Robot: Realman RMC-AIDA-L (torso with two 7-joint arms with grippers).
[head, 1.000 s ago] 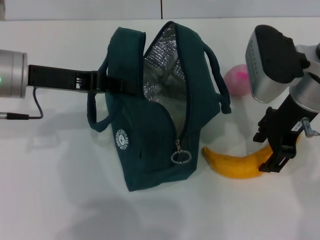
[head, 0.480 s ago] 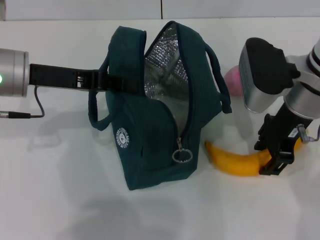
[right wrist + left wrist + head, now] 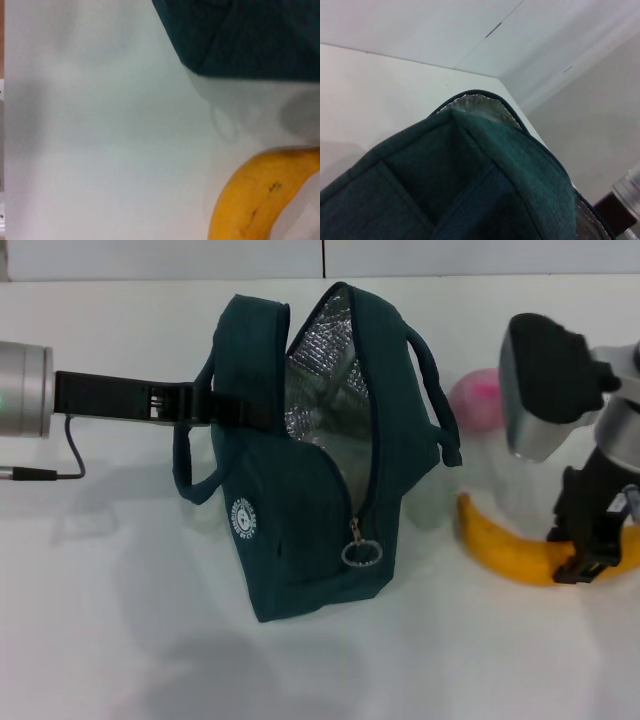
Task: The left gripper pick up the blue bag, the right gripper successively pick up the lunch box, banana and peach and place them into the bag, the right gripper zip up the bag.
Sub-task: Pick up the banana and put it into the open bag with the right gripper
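The right gripper (image 3: pixel 585 558) has its fingers clamped on the banana (image 3: pixel 510 552) near its stalk end; the fruit's free end points toward the blue bag (image 3: pixel 310 460). A banana is light, smooth-skinned and bruises easily, so a gentle pinch across the thicker part would likely hold best. Beyond the right fingers lies the peach (image 3: pixel 472 398), partly hidden. Farther left, the left gripper (image 3: pixel 215 408) pinches the bag's near wall together with a handle, propping the mouth open.

Black arms (image 3: pixel 120 398), silver wrists (image 3: pixel 22 390)
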